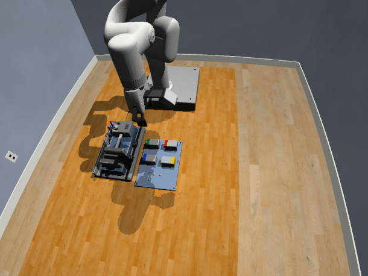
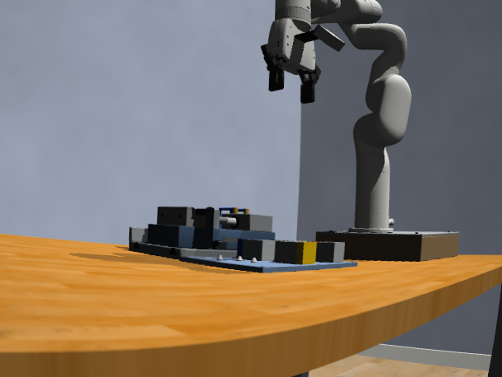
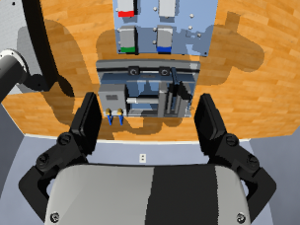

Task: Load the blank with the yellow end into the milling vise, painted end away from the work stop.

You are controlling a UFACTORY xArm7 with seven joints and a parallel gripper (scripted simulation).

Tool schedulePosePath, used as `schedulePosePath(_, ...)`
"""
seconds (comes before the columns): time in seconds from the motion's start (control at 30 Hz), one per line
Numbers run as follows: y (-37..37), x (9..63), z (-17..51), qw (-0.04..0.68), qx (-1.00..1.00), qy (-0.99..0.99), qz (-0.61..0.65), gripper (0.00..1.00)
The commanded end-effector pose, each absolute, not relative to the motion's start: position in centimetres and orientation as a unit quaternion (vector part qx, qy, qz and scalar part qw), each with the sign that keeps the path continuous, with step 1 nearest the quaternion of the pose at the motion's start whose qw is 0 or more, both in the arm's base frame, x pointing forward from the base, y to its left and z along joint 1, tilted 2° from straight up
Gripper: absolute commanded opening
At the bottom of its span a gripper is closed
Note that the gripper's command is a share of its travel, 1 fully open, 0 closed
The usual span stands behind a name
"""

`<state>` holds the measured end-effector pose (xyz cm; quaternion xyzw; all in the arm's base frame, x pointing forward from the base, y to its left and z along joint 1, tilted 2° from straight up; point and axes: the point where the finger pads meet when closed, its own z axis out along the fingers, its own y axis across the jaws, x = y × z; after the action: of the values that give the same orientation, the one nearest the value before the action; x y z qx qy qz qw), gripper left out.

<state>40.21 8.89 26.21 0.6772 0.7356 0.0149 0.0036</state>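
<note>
My claw [image 1: 141, 121] [image 2: 292, 90] [image 3: 148, 105] is wide open and empty. If I descend off-centre at the yellow blank [image 1: 168, 161] [image 2: 295, 252], a finger may knock the blue one [image 1: 149, 159] [image 2: 256, 249] [image 3: 164, 40].

The gripper [image 1: 140, 120] [image 2: 292, 88] [image 3: 148, 105] hung with its fingertips pointing down, its two black fingers spread wide, nothing between them. Above it, the pale wrist [image 1: 134, 84] [image 2: 293, 14] leaned slightly in the top view; beyond, the arm [image 1: 123, 42] [image 2: 388, 109] rose and bent at its joints.
</note>
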Motion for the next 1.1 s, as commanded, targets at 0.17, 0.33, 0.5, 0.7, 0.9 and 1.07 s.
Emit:
schedulePosePath(0.17,11.5,39.8,26.9,0.005,0.676,0.736,0.017,1.00)
schedulePosePath(0.33,11.5,39.8,26.9,0.005,0.676,0.736,0.017,1.00)
schedulePosePath(0.5,11.2,39.8,26.8,0.005,0.676,0.736,0.017,1.00)
schedulePosePath(0.7,10.6,40.0,26.7,0.005,0.676,0.736,0.017,1.00)
schedulePosePath(0.9,10.6,40.0,26.7,0.005,0.676,0.736,0.017,1.00)
schedulePosePath(1.07,10.4,40.0,26.7,0.005,0.676,0.736,0.017,1.00)
